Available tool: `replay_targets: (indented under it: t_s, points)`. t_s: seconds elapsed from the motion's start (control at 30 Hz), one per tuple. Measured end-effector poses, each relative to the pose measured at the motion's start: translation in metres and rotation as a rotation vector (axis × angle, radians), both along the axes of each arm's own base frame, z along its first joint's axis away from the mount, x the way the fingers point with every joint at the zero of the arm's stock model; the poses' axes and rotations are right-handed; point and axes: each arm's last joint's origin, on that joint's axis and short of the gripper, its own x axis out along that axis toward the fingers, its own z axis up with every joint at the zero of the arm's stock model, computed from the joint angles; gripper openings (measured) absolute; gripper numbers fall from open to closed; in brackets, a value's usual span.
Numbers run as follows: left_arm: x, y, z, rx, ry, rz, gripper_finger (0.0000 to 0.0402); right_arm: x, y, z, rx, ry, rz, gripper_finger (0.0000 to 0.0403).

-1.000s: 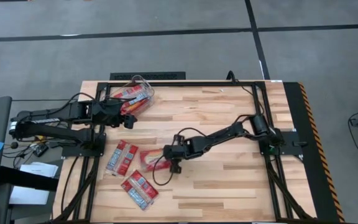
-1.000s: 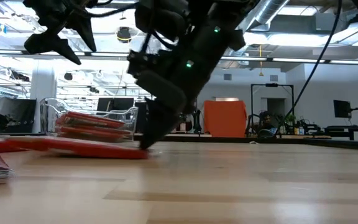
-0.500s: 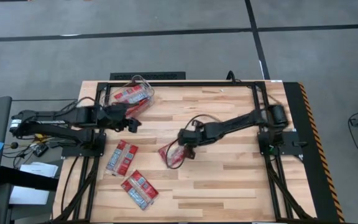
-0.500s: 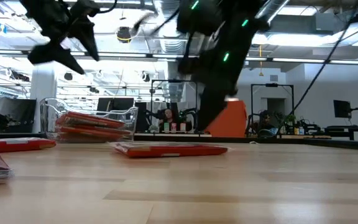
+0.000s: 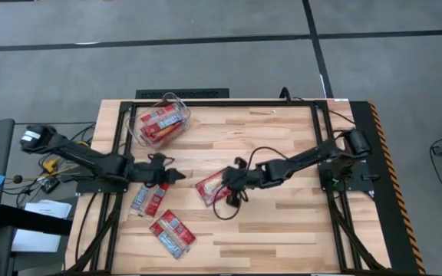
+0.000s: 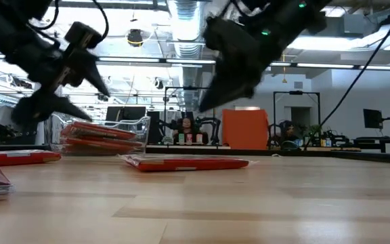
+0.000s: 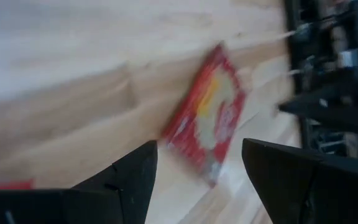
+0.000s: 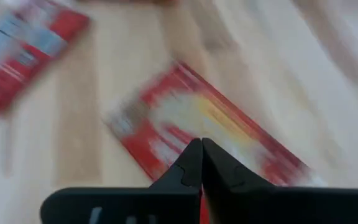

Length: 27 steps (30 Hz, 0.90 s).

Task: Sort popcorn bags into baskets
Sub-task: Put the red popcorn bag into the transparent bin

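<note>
A red popcorn bag with a tan oval (image 5: pixel 212 187) lies flat on the table's middle (image 6: pixel 185 163). My right gripper (image 5: pixel 233 182) hangs shut just above it (image 6: pixel 206 103); its wrist view shows the closed tips (image 8: pixel 201 144) over the bag (image 8: pixel 185 118). My left gripper (image 5: pixel 175 176) is open in the air to the bag's left (image 6: pixel 80 102), and the bag (image 7: pixel 207 118) shows between its fingers. The clear bin (image 5: pixel 178 103) at the far left holds several bags (image 5: pixel 158 120).
Two more red bags with white-grey panels lie near the left edge (image 5: pixel 150 195) (image 5: pixel 173 234); one shows in the right wrist view (image 8: pixel 23 56). A black cable loops beside the right gripper (image 5: pixel 225 211). Bare wood spreads over the table's right and near parts.
My right gripper moved the tan-oval bag from beside the left bags toward the table's middle, turning it about, then rose off it; the bag now lies flat. My left gripper left the bin, swung toward the near edge and came lower, staying open.
</note>
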Motion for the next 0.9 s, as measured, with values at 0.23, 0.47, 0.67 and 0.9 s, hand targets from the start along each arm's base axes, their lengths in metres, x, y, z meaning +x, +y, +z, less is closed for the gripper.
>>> replay_targets:
  t_s: [0.23,0.47,0.67,0.9]
  points:
    - [0.018,-0.019,-0.004,-0.028,0.03,0.019,0.0224,0.021,0.019,-0.026,0.019,0.034,0.156,0.0009]
    - [0.033,-0.023,-0.013,-0.06,0.087,0.067,0.0224,0.04,0.007,-0.045,0.035,0.069,0.128,0.0028]
    - [0.04,-0.024,-0.033,-0.104,0.137,0.162,0.0224,0.045,-0.024,-0.043,0.053,0.056,0.033,0.0016]
    - [0.056,-0.029,-0.047,-0.148,0.063,0.19,0.0224,0.047,-0.045,-0.04,0.1,0.045,0.023,0.0016]
